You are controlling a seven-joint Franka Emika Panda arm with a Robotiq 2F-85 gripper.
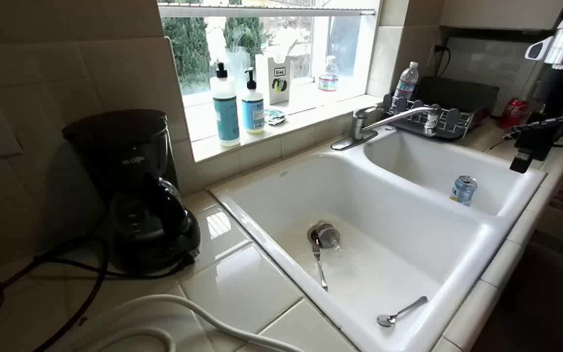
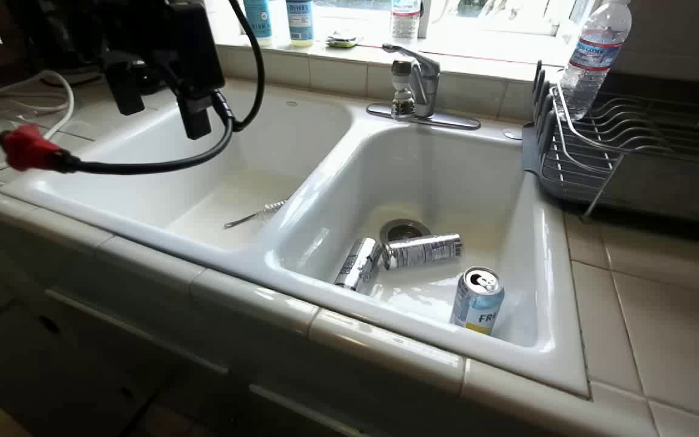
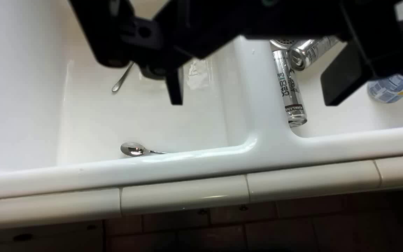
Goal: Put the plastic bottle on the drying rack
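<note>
The plastic bottle (image 2: 595, 67) leans, cap end up, in the drying rack (image 2: 665, 188), at the corner nearest the windowsill (image 1: 306, 103). It is clear and see-through, with a label in blue, white and red; its white cap (image 1: 413, 64) shows in an exterior view, where the rack's grey prongs (image 1: 452, 118) hide its foot. 1 red can (image 1: 514, 113) is near the rack. 1 more clear bottle (image 1: 329, 78) stands on the windowsill with 2 soap bottles (image 1: 226, 117). The sink (image 2: 314, 182) has 2 basins: 1 bears 3 cans (image 2: 423, 250), 2 lying and 1 upright; the other bears 1 fork (image 1: 319, 266), 1 spoon (image 1: 388, 320) and 1 clear object (image 1: 329, 235) by the drain (image 1: 312, 231), hard to make out. The gripper (image 3: 253, 104) hangs well apart from the plastic bottle, its 2 fingers (image 3: 175, 89) spread wide; in the wrist view its body covers part of the fork and of the upright can.
</note>
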